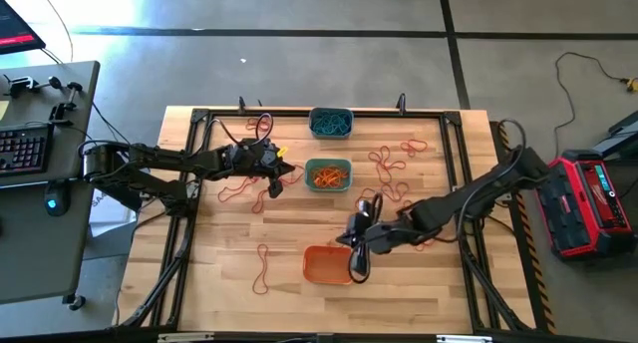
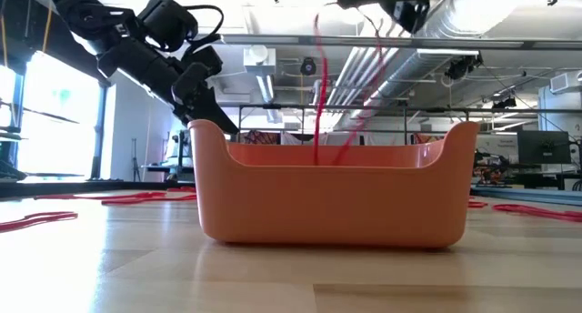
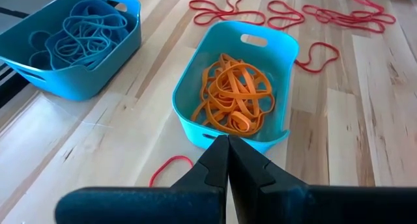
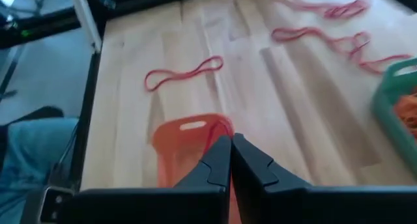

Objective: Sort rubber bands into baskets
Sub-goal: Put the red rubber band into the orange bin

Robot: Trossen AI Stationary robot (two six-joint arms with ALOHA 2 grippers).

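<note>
Three baskets stand on the wooden table: a blue one (image 1: 330, 122) holding blue rubber bands, a teal one (image 1: 328, 174) holding orange bands (image 3: 233, 98), and an orange one (image 1: 325, 264) near the front. My right gripper (image 1: 354, 261) hovers above the orange basket (image 2: 335, 195), shut on a red rubber band (image 2: 318, 95). My left gripper (image 1: 295, 170) is shut with nothing in it, just left of the teal basket (image 3: 195, 120). Loose red bands (image 1: 391, 164) lie on the table. My right gripper pinches the red band's upper end (image 4: 223, 124) between its two shut fingers, slanting down from above. The band hangs slack below the fingers in long strands (image 2: 371, 63), and its lower part dips behind the orange basket's rim (image 2: 320, 147).
More red bands lie left of the teal basket (image 1: 244, 191), near the front left (image 1: 262, 268) and just below my left fingers (image 3: 171, 165). A black frame (image 1: 189, 183) borders the table. A desk with a keyboard (image 1: 25, 149) stands to the left, and a red case (image 1: 590, 203) to the right.
</note>
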